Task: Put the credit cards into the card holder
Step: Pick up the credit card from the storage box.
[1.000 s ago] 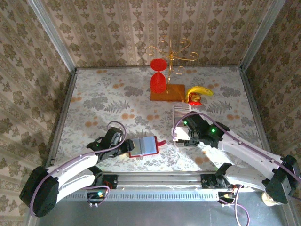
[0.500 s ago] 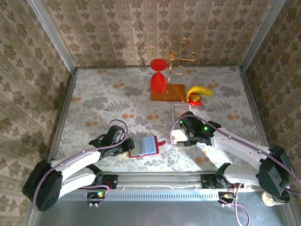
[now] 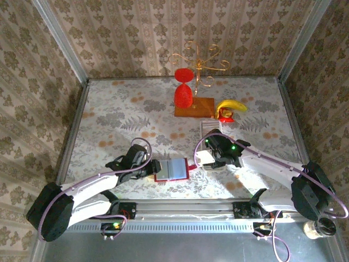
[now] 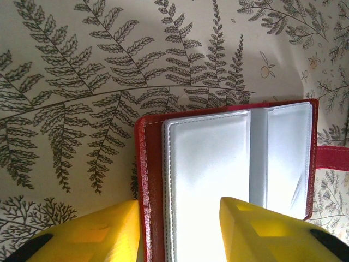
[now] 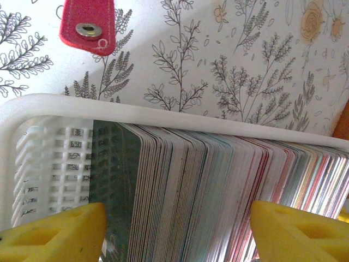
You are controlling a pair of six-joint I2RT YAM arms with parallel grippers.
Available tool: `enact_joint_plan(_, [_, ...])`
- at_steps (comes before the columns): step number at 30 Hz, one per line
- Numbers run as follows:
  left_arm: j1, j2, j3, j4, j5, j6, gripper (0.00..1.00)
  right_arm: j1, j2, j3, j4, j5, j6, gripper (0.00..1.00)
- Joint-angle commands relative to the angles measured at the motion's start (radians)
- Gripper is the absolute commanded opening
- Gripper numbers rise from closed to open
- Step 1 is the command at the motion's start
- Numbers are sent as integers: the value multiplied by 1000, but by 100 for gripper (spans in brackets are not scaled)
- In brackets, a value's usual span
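- At the far middle of the table we see a red goblet-shaped glass (image 3: 184,93) and a gold wire stand with curled arms (image 3: 199,60), both at a brown wooden board (image 3: 196,107). A yellow banana (image 3: 232,106) lies just right of the board, over a small red object (image 3: 226,115) that we cannot make out.
- The far end of a white plastic lattice tray (image 5: 163,112) reaches near that board and banana. Its near end lies just beside the red clasp tab (image 5: 86,24) with its metal snap.
- The thin, pale credit cards (image 5: 218,185) stand on edge in the tray, packed in a row with a dark green card at one end. The tray's rim and lattice end wall stand between them and the tab.
- The right gripper (image 5: 177,232) hangs over the row with its yellow fingers spread wide. One finger is at the dark end, the other is far along the row, and they grip nothing.
- The small red book-like card holder (image 4: 207,180) lies open near the front edge between the two arms. Its pale blue-grey pockets face up and its tab points toward the tray.
- The left gripper (image 4: 180,234) straddles the holder's left side, one yellow finger outside the red cover edge and the other over the pale page. A gap shows between them, and we cannot tell whether they pinch the cover.
- The table (image 3: 109,109) is covered by a pale cloth printed with fern leaves and orange blots.
- Damask wallpaper (image 3: 136,33) lines the walls and a metal rail (image 3: 180,206) runs along the near edge.
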Motion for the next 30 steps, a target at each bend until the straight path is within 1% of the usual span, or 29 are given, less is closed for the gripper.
enact_joint_plan(1, [-4,-1,27,-8,-3,18,42,-4,8,-18,6,20,-27,72])
enact_joint_plan(6, [-5,-23,30,-51,-34,30,42,-4,32,-24,28,27,-27,73])
enact_joint_plan(16, [-3,-82,29,-105,-51,40,42,-4,73,-23,79,74,-59,70])
enact_joint_plan(20, [-3,-99,24,-117,-52,37,42,-4,54,-18,64,92,-73,65])
enact_joint_plan(23, [-3,-105,22,-119,-50,37,41,-2,31,-14,39,83,-72,60])
enact_joint_plan(30, [-3,-109,18,-116,-47,31,39,3,3,-20,-9,77,-70,41])
